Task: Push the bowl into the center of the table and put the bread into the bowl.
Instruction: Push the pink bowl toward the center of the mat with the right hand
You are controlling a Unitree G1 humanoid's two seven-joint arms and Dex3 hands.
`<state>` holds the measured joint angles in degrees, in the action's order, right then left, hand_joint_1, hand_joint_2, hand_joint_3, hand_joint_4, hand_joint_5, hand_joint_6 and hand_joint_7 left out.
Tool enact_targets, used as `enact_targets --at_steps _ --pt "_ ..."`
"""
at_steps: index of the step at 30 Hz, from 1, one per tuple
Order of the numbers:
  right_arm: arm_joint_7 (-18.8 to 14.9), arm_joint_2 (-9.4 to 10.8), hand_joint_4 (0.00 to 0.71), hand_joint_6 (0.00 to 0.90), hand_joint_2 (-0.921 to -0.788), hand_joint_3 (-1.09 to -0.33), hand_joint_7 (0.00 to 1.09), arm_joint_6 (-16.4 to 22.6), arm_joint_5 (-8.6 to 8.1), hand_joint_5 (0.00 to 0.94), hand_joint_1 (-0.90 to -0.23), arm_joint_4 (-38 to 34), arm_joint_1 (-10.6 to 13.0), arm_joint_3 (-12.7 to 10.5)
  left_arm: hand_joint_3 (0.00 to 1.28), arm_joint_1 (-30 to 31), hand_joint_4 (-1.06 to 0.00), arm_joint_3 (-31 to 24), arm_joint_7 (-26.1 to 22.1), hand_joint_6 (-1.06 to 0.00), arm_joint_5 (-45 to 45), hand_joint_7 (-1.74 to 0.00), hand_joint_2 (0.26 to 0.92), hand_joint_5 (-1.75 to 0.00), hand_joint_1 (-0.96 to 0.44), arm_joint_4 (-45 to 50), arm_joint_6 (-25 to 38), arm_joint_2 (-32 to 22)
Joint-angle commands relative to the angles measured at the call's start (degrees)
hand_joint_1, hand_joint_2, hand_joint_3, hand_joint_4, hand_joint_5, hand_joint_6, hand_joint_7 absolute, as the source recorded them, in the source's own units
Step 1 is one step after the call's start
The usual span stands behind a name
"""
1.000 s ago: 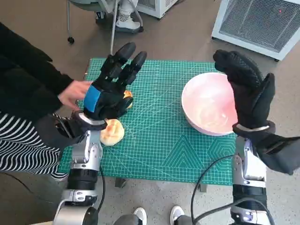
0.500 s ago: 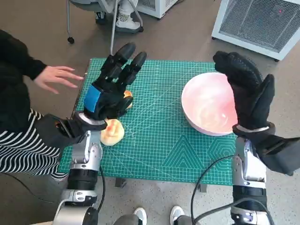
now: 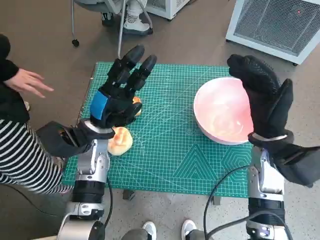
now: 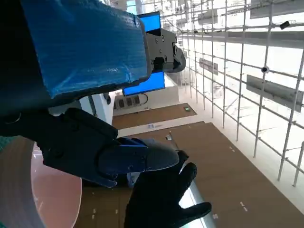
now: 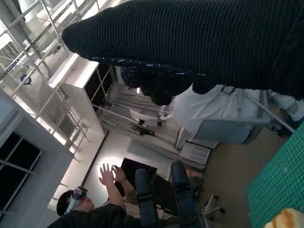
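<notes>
A pale pink bowl (image 3: 222,111) stands on the right part of the green cutting mat (image 3: 165,145); its rim (image 4: 14,185) also shows in the left wrist view. A bread roll (image 3: 119,140) lies at the mat's left, and a second, orange-brown piece (image 3: 135,103) peeks out behind my left hand (image 3: 117,95). That hand hovers above the bread, fingers spread and empty. My right hand (image 3: 265,97) is raised upright at the bowl's right side, fingers apart, holding nothing. A bit of bread (image 5: 286,219) shows in the right wrist view.
A person in black with a striped garment (image 3: 20,160) stands at the left, one hand (image 3: 27,82) held out beside the table. A white ventilated unit (image 3: 277,22) stands at the back right, chair legs (image 3: 120,30) behind the table. A seated person (image 5: 90,209) raises both hands.
The person's hand has drawn back to the left, away from the mat's left edge and my left hand. Both my hands and the bowl stay where they were.
</notes>
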<state>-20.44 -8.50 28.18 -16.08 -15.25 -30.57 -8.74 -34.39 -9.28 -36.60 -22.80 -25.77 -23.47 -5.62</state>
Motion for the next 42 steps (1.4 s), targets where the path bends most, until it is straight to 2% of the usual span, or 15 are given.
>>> enact_targets --at_steps 1,22,31,35,39,41,42 --pt "0.0 0.1 0.180 0.074 -0.921 -0.663 0.46 -1.0 -0.20 0.002 -0.742 -0.2 1.4 -0.1 0.36 0.7 -0.15 0.3 0.4 0.00 0.1 -0.41 0.921 -0.02 -0.66 1.4 0.0 0.3" --pt "0.1 0.3 0.173 0.079 -0.921 -0.662 0.46 -0.4 0.24 0.000 -0.738 -0.8 1.8 0.1 0.36 0.5 -0.15 -0.1 -0.3 0.00 0.1 -0.44 0.921 -0.02 -0.65 1.5 0.1 -0.7" --pt "0.0 -0.2 0.169 0.082 -0.921 -0.662 0.46 -0.3 -0.04 0.000 -0.736 -1.2 1.5 -0.5 0.36 0.1 -0.14 -0.3 -0.7 0.00 0.0 -0.41 0.921 -0.01 -0.65 0.5 -0.5 -1.1" --pt "-0.4 -1.4 0.167 0.080 -0.921 -0.663 0.46 0.0 -0.69 0.000 -0.738 -1.6 1.6 -1.7 0.36 0.0 -0.14 -0.4 -1.0 0.00 0.0 -0.41 0.921 -0.01 -0.64 0.2 -0.8 -0.9" --pt "-0.7 -3.5 0.165 0.078 -0.921 -0.665 0.46 1.9 -1.03 0.000 -0.734 -4.3 1.2 -4.4 0.36 0.0 -0.14 -0.3 -0.7 0.00 0.3 -0.42 0.921 -0.01 -0.64 0.3 -1.1 -0.9" --pt "0.3 -4.6 0.162 0.073 -0.921 -0.674 0.46 3.8 -0.22 0.000 -0.729 -6.9 0.7 -6.1 0.36 0.0 -0.14 -0.3 -0.6 0.00 0.3 -0.41 0.921 -0.01 -0.64 0.4 -1.2 -0.9" --pt "1.6 -5.2 0.162 0.072 -0.921 -0.678 0.46 5.2 0.80 0.000 -0.728 -8.4 0.4 -6.9 0.36 0.0 -0.14 -0.3 -0.5 0.00 0.3 -0.41 0.921 -0.01 -0.65 0.4 -1.3 -0.9"
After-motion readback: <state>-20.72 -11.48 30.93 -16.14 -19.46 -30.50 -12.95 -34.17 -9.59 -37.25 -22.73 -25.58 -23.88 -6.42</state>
